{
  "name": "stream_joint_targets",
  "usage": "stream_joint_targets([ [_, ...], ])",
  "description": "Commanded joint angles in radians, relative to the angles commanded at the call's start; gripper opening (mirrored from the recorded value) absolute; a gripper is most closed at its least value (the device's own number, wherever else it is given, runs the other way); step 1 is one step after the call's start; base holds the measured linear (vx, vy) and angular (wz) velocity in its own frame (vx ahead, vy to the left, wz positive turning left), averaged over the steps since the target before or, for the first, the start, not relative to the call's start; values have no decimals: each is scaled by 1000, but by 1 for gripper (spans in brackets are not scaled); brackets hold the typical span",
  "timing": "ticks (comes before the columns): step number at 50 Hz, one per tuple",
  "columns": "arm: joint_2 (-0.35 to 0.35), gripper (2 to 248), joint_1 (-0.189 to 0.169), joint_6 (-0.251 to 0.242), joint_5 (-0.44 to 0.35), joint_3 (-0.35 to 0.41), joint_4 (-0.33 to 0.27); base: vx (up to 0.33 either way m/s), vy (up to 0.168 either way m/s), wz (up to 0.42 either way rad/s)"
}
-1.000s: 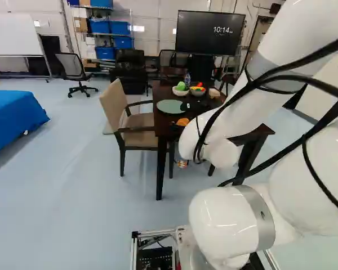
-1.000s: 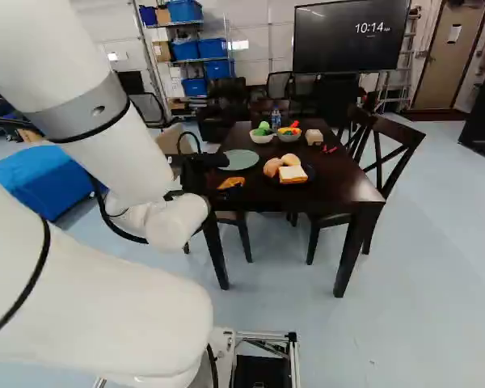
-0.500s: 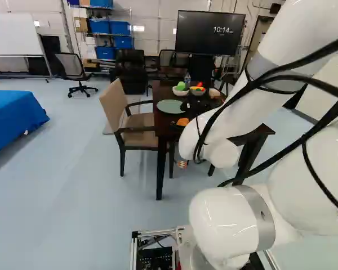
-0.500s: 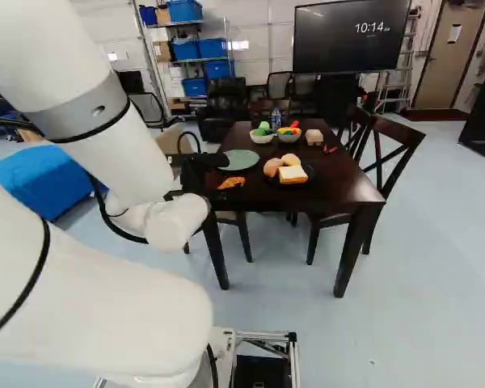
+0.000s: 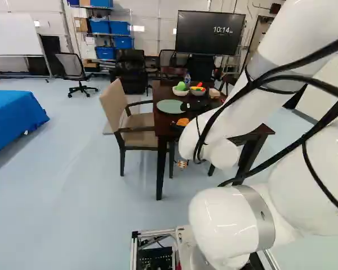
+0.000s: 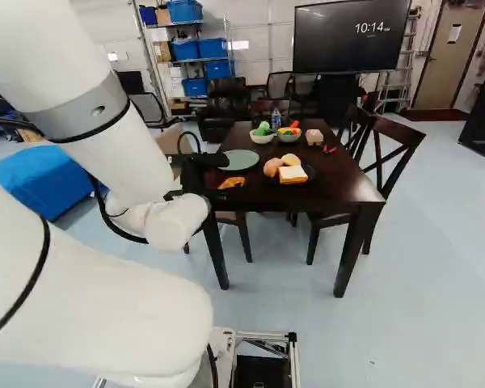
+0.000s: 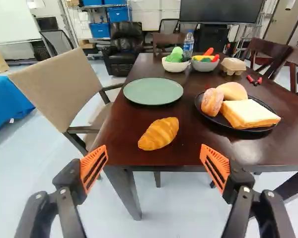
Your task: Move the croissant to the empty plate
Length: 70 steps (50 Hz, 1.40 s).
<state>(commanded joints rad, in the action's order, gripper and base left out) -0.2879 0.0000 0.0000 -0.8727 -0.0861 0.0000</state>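
In the right base view my black gripper [image 6: 202,166] shows partly beyond the white wrist, by the table's near left corner. Seen from the wrist, the gripper [image 7: 154,149] stands open, its orange pads wide apart with nothing held. Ahead of the fingers, roughly centred between them, the golden croissant [image 7: 159,134] lies on the dark table [image 7: 188,141] close to its near edge. Behind it the round green plate [image 7: 153,91] is bare. The croissant [image 6: 232,183] and the plate [image 6: 238,160] also show in the right base view.
Right of the croissant in the wrist view, a black plate [image 7: 199,105] holds a bread slice, a donut and a bun. Farther back stand two food bowls [image 7: 175,65], a bottle [image 7: 188,44] and an egg carton [image 7: 233,66]. A beige chair [image 7: 64,84] flanks the table's left side.
The gripper has stayed still near the croissant. Base, croissant and plates appear where they were.
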Motion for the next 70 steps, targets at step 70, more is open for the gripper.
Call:
stream_joint_targets([
  [70,-7,247,0,0,266,-161,16,0,0,0],
])
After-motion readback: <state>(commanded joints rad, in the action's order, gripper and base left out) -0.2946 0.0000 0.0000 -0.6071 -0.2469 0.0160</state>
